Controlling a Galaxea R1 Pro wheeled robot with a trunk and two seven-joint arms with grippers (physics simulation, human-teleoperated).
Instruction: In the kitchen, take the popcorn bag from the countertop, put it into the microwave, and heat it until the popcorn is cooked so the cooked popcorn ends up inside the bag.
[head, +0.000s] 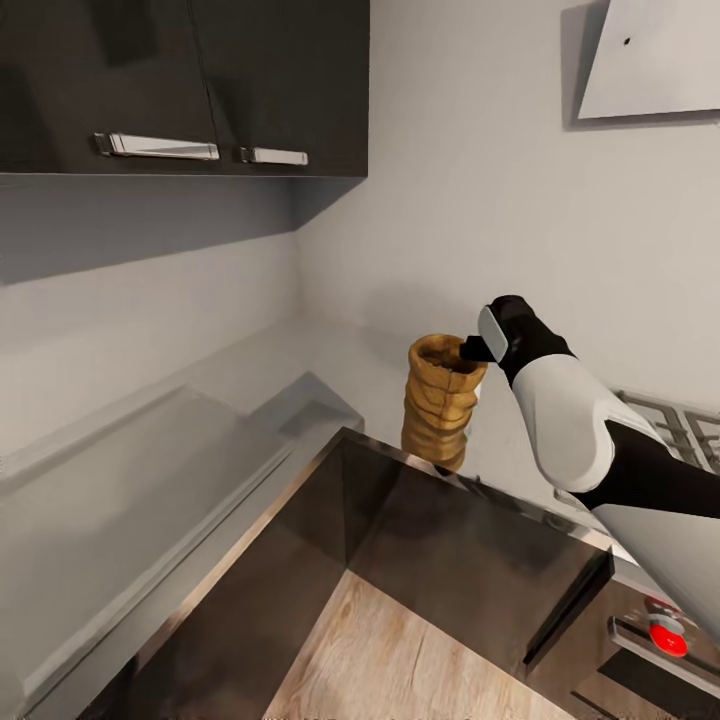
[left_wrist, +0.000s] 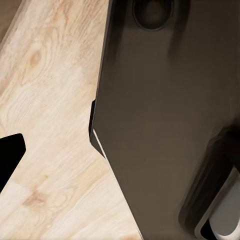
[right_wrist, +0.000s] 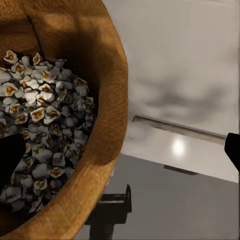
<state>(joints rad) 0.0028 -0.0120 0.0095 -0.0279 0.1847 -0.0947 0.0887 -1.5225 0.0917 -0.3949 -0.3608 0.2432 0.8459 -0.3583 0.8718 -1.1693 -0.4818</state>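
inspector: you are working the pick-up step. the popcorn bag (head: 443, 402) is standing upright near the front edge of the grey countertop (head: 200, 440), beside the inner corner, with the gas hob (head: 675, 425) off to the right.

operator: and the right gripper (head: 478, 347)?

inspector: you are holding it at the bag's rolled rim. in the right wrist view one dark finger (right_wrist: 11, 161) is sitting inside the sack over the popcorn (right_wrist: 42, 130), the other finger outside, so the jaws are straddling the wall. whether they are pinching it, i cannot tell.

operator: next move?

inspector: in my judgement you are needing a firm pinch on the rim, then a level lift, since the paper looks soft and an open sack could spill. the microwave is somewhere you are going to have to turn toward.

operator: left arm?

inspector: its camera is looking down at the wood floor (left_wrist: 50, 125) and a dark cabinet front (left_wrist: 160, 125); how its jaws stand i cannot tell.
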